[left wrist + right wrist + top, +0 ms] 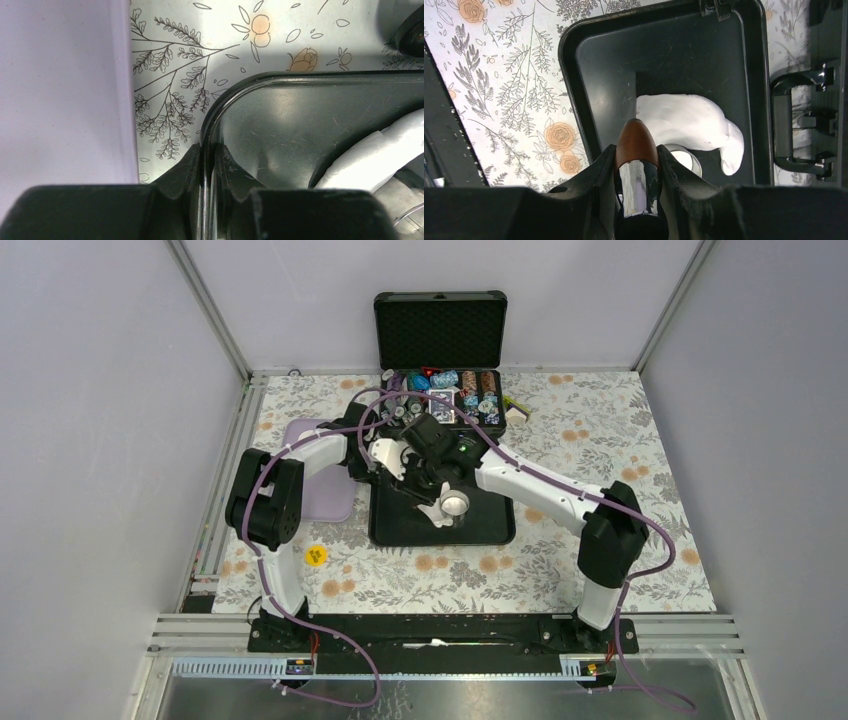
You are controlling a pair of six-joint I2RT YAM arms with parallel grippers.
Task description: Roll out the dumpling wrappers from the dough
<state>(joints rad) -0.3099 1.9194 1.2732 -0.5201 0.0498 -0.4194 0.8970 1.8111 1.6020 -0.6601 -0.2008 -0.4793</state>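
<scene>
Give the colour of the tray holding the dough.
The tray is black, best seen from the right wrist.

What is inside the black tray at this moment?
Inside the black tray lies the dough, an irregular white piece, with a steel ring beside it. The right gripper, shut on a brown-tipped tool, covers the tray's near part, so anything there is hidden.

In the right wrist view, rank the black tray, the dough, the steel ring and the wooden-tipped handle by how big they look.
1. black tray
2. dough
3. steel ring, partly hidden
The handle sits nearest the camera, so its apparent size misleads; I leave it unranked.
</scene>
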